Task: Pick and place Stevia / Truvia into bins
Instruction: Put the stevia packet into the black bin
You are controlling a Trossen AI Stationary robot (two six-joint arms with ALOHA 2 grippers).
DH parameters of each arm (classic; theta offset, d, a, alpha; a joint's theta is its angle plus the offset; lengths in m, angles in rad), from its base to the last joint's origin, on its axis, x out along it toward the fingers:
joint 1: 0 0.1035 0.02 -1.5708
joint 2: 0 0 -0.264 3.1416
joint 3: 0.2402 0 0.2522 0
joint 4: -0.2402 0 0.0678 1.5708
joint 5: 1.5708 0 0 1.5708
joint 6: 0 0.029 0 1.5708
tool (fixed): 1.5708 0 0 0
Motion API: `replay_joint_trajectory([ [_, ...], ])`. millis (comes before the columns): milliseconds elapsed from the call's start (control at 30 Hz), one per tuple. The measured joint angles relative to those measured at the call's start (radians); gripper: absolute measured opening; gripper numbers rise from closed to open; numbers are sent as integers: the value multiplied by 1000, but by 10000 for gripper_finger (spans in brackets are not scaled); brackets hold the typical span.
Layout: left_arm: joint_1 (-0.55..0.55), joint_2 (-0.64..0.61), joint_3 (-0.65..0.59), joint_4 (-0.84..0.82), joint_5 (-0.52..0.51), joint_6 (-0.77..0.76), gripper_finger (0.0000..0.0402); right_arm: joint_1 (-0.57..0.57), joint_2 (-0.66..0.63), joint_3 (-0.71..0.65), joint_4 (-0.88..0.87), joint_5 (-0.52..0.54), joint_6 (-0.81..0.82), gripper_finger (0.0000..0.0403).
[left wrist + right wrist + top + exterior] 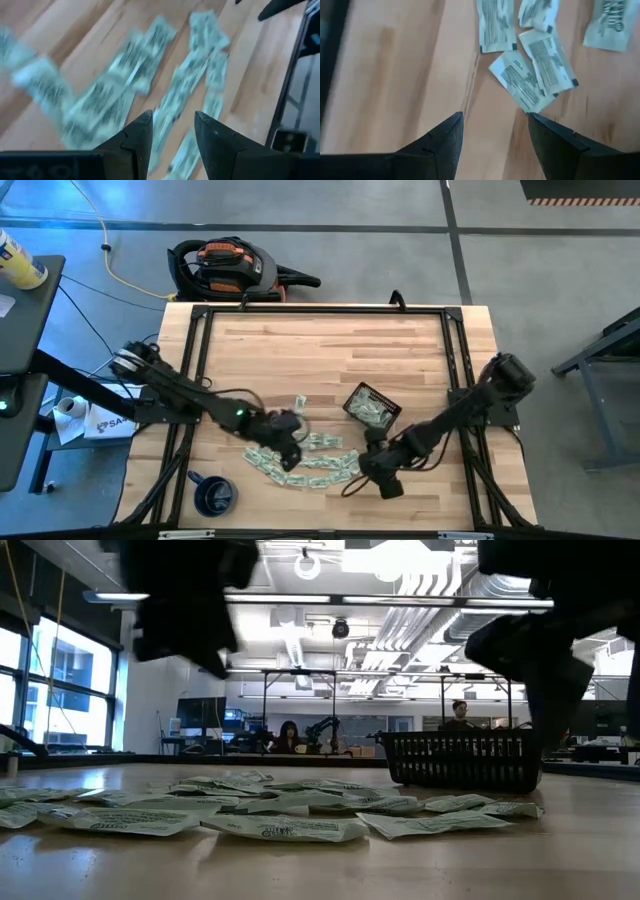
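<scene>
wooden tabletop (330,350) strewn with stevia sachets (300,460); black tray (372,408) holds several; my left claw (172,135) and right claw (495,132) gape empty.

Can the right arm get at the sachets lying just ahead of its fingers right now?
Probably yes. The right gripper is open and empty, with overlapping sachets just beyond its fingers on bare table; nothing lies between.
</scene>
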Motion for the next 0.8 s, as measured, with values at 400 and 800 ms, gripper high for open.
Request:
replay_joint_trajectory([
  [400, -118, -147, -166, -61, -42, -44, 181, -55, 206, 127, 75, -40, 42, 212],
  [800, -121, -225, -177, -154, -45, 38, 181, -102, 219, 133, -17, -113, 159, 47],
])
